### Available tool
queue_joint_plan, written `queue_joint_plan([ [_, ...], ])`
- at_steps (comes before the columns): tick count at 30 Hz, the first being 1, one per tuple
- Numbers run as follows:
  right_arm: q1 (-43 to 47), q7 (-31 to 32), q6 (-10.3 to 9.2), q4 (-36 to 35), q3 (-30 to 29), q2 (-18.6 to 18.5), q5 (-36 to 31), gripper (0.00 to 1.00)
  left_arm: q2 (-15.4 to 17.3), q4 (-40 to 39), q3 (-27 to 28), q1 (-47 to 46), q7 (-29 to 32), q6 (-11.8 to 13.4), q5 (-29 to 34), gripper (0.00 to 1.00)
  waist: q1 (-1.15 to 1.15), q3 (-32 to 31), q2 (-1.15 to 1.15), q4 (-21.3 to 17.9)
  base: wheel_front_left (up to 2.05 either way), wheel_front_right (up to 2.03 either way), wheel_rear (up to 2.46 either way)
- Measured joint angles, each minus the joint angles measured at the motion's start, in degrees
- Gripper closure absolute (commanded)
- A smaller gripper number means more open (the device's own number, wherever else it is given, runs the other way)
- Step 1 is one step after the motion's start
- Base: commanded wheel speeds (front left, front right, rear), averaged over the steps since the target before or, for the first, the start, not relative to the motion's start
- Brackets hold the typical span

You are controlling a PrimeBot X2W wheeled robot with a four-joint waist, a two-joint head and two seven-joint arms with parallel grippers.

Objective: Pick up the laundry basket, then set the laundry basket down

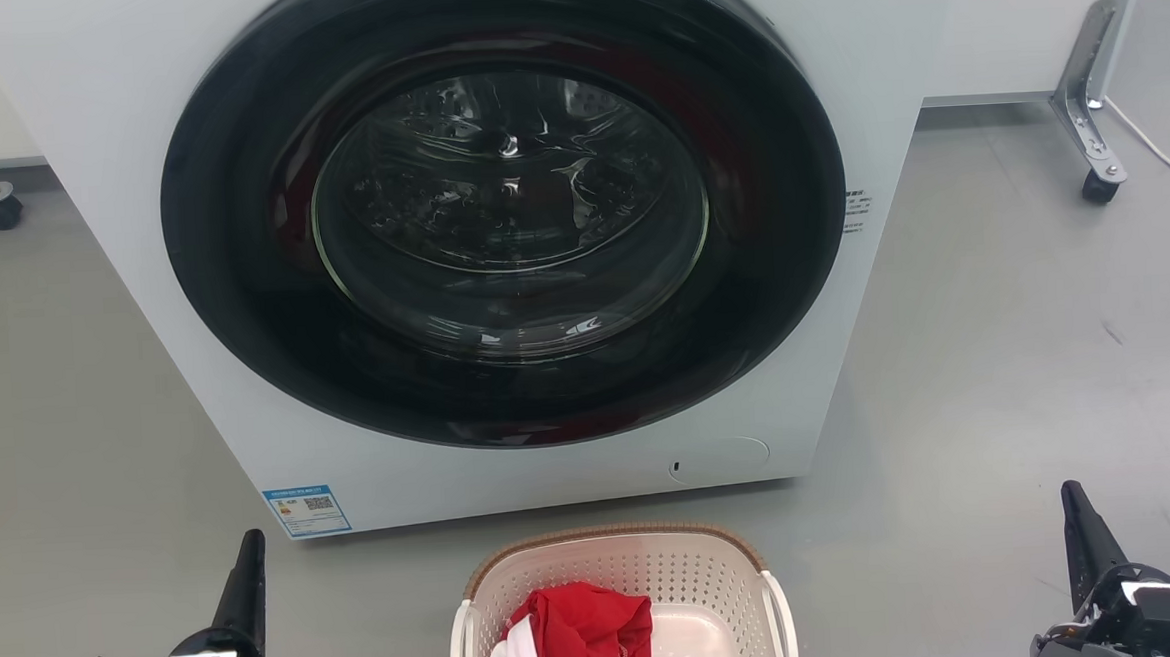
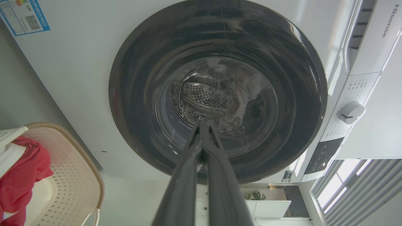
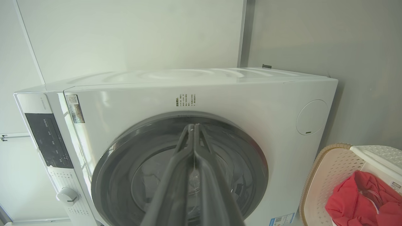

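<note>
Before the washer [image 1: 87, 194] stands the laundry basket [image 1: 677, 564], a red cloth [image 1: 586, 629] inside. The left gripper [image 2: 202, 123] and right gripper [image 3: 193, 125] point at the washer, both with fingers together.

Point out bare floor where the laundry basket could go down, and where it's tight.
Widest bare floor: right of the washing machine, bounded by the wheeled metal leg and the right gripper. A second patch lies left of the washing machine, beyond the left gripper. Tight: the strip between the machine's base and the laundry basket.
</note>
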Motion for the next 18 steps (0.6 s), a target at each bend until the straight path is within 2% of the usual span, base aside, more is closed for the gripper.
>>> queue_joint_plan([
  [18, 0.0, 0.0, 0.00, 0.0, 0.0, 0.0, 0.0, 1.00, 0.0, 0.0, 0.0, 0.0, 0.0, 0.0, 0.0, 1.00, 0.00, 0.0, 0.00, 0.0, 0.00, 0.00, 0.00],
])
